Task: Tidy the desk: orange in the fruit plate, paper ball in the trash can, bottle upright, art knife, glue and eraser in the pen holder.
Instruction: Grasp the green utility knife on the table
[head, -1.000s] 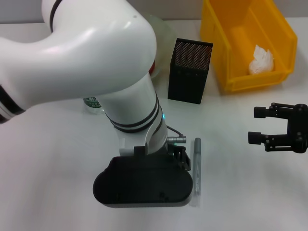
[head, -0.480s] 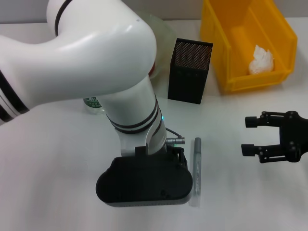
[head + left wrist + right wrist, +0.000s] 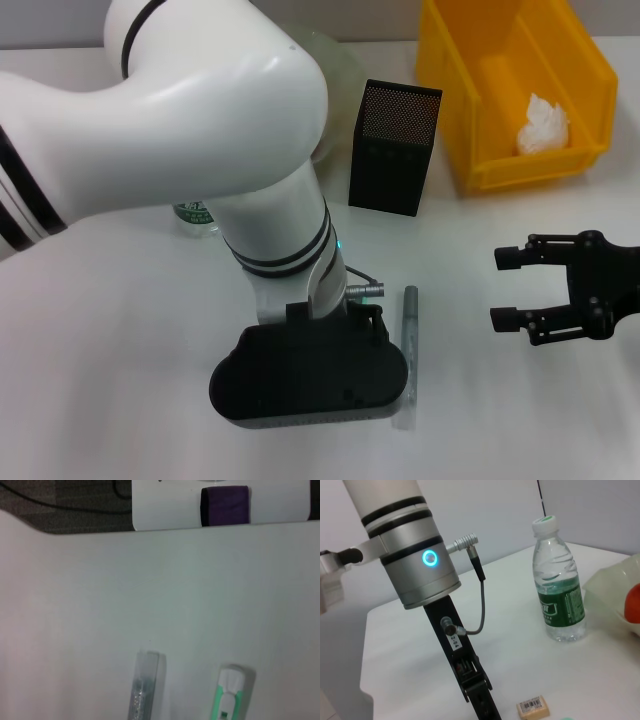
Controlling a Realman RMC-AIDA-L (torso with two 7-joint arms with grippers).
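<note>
My left gripper (image 3: pixel 310 385) hangs low over the table's front middle, its black housing hiding what lies under it. A grey stick, probably the glue (image 3: pixel 410 345), lies just to its right. The left wrist view shows that stick (image 3: pixel 145 687) beside a white-and-green art knife (image 3: pixel 227 695). My right gripper (image 3: pixel 503 289) hovers open and empty at the right. The paper ball (image 3: pixel 545 124) sits in the yellow trash can (image 3: pixel 470 110). In the right wrist view, the bottle (image 3: pixel 558 587) stands upright, the eraser (image 3: pixel 534 707) lies on the table, and the orange (image 3: pixel 634 605) rests in the fruit plate (image 3: pixel 612 592).
The black mesh pen holder (image 3: pixel 393 148) stands behind the grey stick, left of the trash can. The left arm's white body (image 3: pixel 190 110) hides much of the table's left and back. White tabletop (image 3: pixel 480 420) lies between the two grippers.
My right gripper has moved left and slightly toward the front edge, staying open. The left gripper housing has shifted a little to the right.
</note>
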